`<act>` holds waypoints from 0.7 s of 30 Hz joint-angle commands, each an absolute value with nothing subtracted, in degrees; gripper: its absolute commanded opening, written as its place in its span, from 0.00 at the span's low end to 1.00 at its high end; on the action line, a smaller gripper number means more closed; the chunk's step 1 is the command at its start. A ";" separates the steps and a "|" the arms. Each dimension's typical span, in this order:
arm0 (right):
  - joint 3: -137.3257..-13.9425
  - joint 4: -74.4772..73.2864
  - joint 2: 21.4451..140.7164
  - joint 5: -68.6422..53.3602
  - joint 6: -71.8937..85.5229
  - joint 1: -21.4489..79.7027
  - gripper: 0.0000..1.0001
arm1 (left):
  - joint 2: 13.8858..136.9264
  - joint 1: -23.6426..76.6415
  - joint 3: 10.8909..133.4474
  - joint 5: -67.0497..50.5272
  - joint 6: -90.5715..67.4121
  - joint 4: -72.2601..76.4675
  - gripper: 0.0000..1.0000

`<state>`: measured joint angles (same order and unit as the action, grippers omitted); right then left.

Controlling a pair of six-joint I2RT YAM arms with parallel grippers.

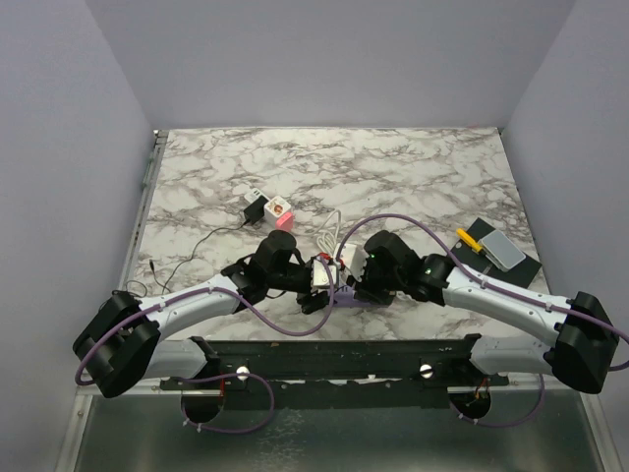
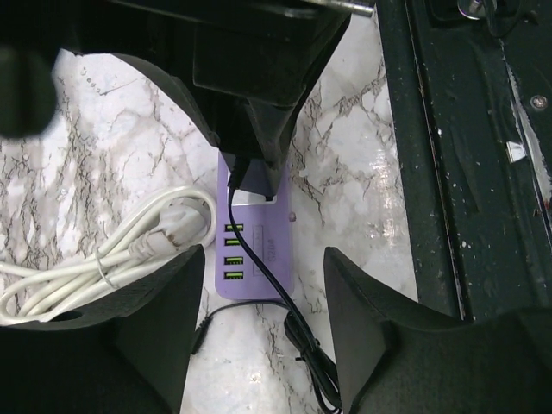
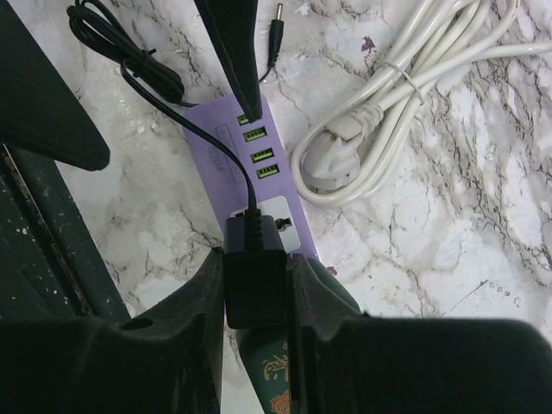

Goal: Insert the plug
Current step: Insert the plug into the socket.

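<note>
A purple power strip (image 3: 278,185) with green USB ports lies on the marble table. My right gripper (image 3: 256,259) is shut on a black plug (image 3: 255,280), which sits against the strip's white socket (image 3: 283,226); its prongs are hidden. The plug's black cable (image 3: 185,112) runs back along the strip. From the left wrist, the strip (image 2: 267,263) lies between the wide-apart fingers of my open left gripper (image 2: 266,285), which touch nothing there. In the right wrist view one of the left gripper's fingers (image 3: 233,60) reaches the strip's USB end. From above, both grippers (image 1: 316,280) (image 1: 351,278) meet over the strip.
A coiled white cable (image 3: 379,121) with its own plug lies beside the strip. A loose black barrel connector (image 3: 276,34) rests beyond it. Farther back sit a pink block (image 1: 282,214) and a white adapter (image 1: 256,205). At right is a black mat (image 1: 519,267) carrying a grey block (image 1: 499,250).
</note>
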<state>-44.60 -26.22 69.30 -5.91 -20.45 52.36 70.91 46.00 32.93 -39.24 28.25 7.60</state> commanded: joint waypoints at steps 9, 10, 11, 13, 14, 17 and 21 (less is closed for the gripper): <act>-42.98 -33.06 71.12 -8.02 -24.33 53.58 0.01 | 74.68 50.36 32.08 -29.43 26.15 14.44 0.51; -43.10 -32.97 71.44 -8.19 -24.49 53.61 0.01 | 74.75 50.43 32.08 -29.32 25.74 14.60 0.50; -43.29 -32.92 71.76 -8.33 -24.63 53.61 0.01 | 74.79 50.41 32.08 -29.21 25.30 14.64 0.51; -43.73 -32.89 72.46 -8.54 -24.91 53.57 0.01 | 74.73 50.37 31.92 -29.32 24.57 14.68 0.53; -43.81 -32.87 72.73 -8.68 -25.05 53.55 0.01 | 74.60 50.41 31.72 -29.36 24.30 14.84 0.56; -44.39 -33.16 73.63 -8.99 -25.66 53.61 0.01 | 73.75 50.37 30.65 -30.16 23.93 15.45 0.65; -45.50 -33.31 74.62 -9.53 -26.36 53.61 0.01 | 73.04 50.36 29.35 -31.78 24.09 16.26 0.67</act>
<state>-45.54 -28.45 70.32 -6.85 -21.50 51.42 72.25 48.47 30.26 -33.98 25.26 16.67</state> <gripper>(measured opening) 0.279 0.662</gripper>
